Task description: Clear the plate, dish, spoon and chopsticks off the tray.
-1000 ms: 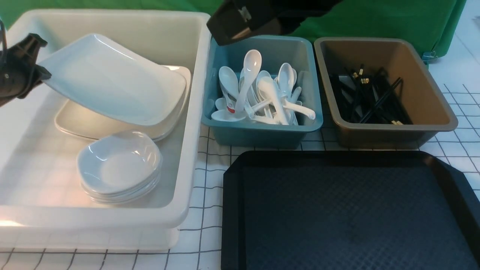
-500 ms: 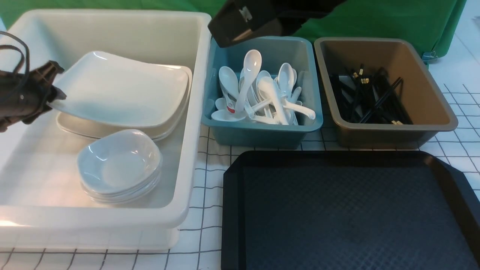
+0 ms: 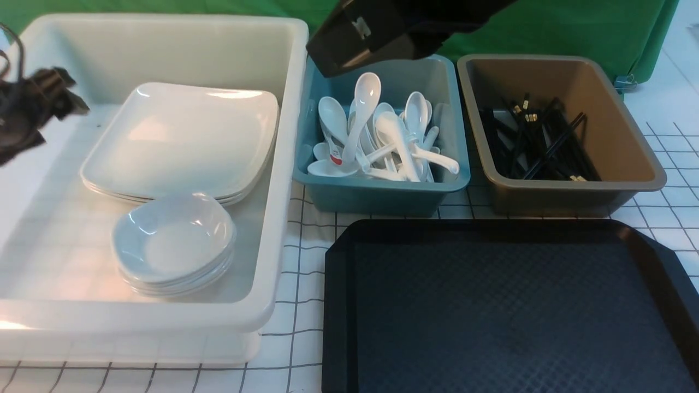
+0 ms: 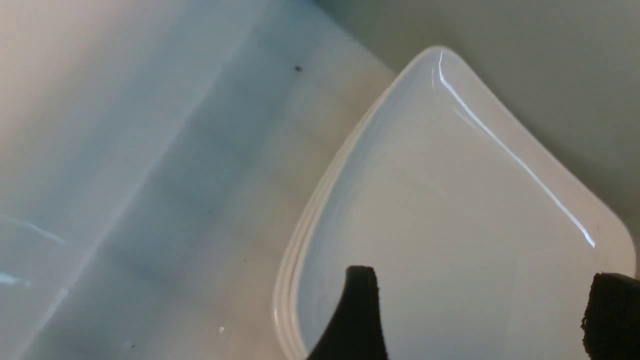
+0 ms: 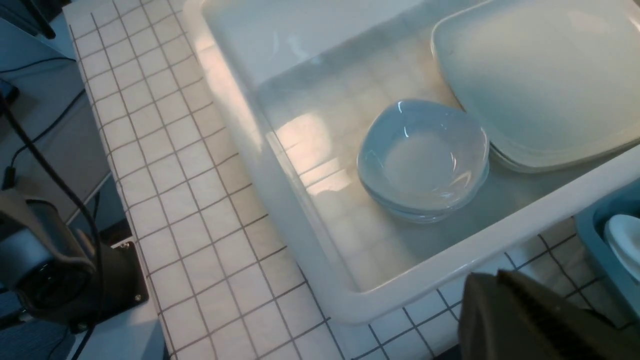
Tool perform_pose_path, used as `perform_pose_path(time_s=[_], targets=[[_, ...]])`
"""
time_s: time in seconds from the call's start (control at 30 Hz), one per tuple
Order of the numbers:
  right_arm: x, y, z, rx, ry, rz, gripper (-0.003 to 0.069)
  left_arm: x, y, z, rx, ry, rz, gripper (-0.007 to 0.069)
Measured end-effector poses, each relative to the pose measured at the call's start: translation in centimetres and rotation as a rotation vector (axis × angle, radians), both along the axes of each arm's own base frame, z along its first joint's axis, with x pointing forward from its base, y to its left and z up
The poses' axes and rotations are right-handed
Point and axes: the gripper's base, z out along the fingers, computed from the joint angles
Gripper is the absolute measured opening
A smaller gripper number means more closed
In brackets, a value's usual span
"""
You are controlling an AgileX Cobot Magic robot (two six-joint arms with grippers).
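The white plate (image 3: 183,136) lies flat on top of a stack of plates in the white bin (image 3: 284,164). My left gripper (image 3: 68,90) hovers blurred just left of it. In the left wrist view the gripper (image 4: 485,300) is open over the plate (image 4: 450,200) with nothing between its fingers (image 4: 357,315). The black tray (image 3: 508,305) shows only its textured surface. Small dishes (image 3: 173,243) are stacked in the white bin, white spoons (image 3: 382,131) fill the blue bin and black chopsticks (image 3: 538,144) lie in the brown bin. My right gripper (image 5: 487,277) is shut and empty.
The blue bin (image 3: 382,194) and the brown bin (image 3: 628,158) stand side by side behind the tray. My right arm (image 3: 377,27) hangs over the blue bin's back edge. A green cloth closes off the back. The table is white with a grid.
The left gripper lowered the tilted plate flat onto the stack, opened and let it go, then drew back up a little. The right arm has barely shifted.
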Motion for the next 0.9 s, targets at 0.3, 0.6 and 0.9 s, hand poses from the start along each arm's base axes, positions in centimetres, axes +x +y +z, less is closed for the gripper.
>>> perform_pose_path(time_s=[0.3,0.6,0.9], targets=[[1.2,-1.3,0.3,-0.055,-0.024,-0.206,0.0009,-4.1,-8.1,8.2,0.072,-0.132,-0.453,0.0118],[-0.1,-7.7,4.2,-0.091,-0.219,-0.570,0.0009,-14.3,-19.9,15.1,0.316,-0.374,-1.047,-0.0009],[-8.9,-15.5,4.8,0.027,-0.282,-0.617,0.0009,-21.9,-21.0,14.7,0.373,-0.320,-1.166,-0.0011]])
